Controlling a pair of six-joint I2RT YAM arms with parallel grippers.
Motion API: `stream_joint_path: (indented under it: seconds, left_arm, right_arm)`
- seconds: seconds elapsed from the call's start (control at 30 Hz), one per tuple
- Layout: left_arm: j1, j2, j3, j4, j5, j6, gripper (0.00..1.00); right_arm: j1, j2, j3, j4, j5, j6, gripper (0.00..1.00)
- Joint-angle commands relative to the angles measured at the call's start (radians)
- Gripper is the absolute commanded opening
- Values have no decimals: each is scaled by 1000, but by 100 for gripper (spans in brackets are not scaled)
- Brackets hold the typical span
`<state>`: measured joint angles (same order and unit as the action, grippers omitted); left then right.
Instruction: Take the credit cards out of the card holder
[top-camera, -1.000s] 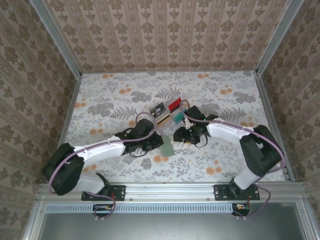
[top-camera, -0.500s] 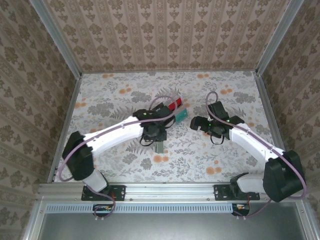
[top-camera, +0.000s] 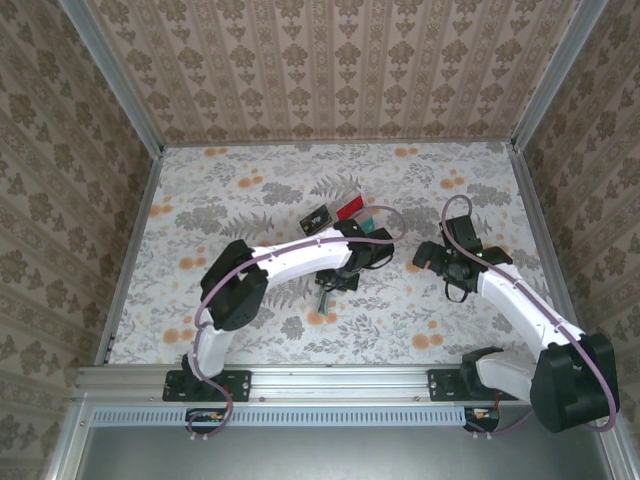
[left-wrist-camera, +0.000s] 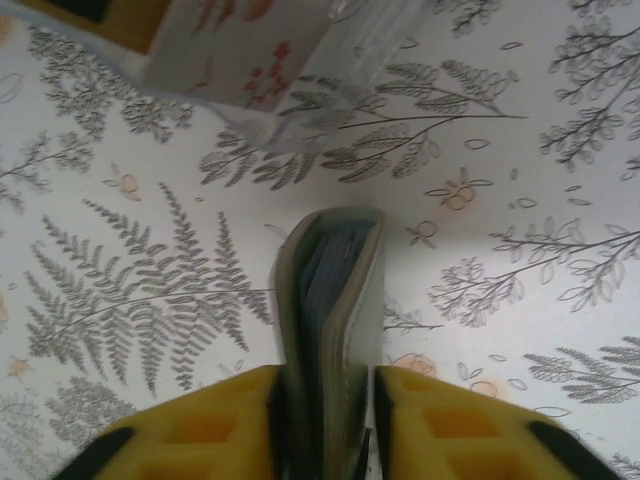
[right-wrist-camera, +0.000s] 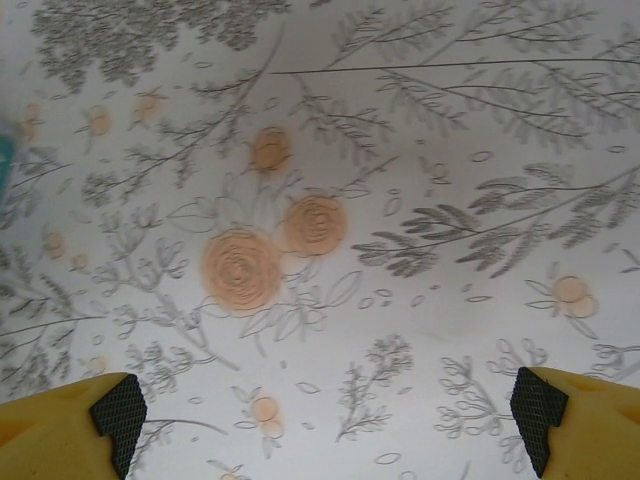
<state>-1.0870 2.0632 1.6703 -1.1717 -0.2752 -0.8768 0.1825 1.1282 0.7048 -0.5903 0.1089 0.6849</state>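
The right tool (right-wrist-camera: 330, 408) has retreated to 3 o'clock, wide and empty: teal card (top-camera: 368, 222) delivered beside red card (top-camera: 348, 208). The left tool (left-wrist-camera: 327, 400) clamps the folded card holder (left-wrist-camera: 335, 300).

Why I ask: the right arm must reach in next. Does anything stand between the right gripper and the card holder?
The left gripper lies between them. The open right gripper hovers over bare tablecloth, and the card holder is pinched folded in the left gripper.
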Motion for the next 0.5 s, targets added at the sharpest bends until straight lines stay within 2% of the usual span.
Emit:
stream_joint_path:
  seconds: [0.0, 0.1, 0.27, 0.37, 0.47]
  left_arm:
    - [-7, -5, 27, 67, 86, 45, 42]
    - [2, -34, -8, 177, 184, 80, 55]
    - [37, -138, -131, 361, 313, 92, 67]
    - [82, -243, -256, 484, 371, 74, 72]
    - [132, -357, -405, 604, 409, 67, 77]
  right_arm:
    - [-18, -32, -21, -45, 40, -1, 97]
    - [-26, -37, -28, -37, 28, -2, 97]
    - [-29, -29, -27, -19, -19, -13, 96]
    - [-17, -21, -27, 32, -118, -56, 92]
    - [44, 26, 4, 48, -200, -87, 90]
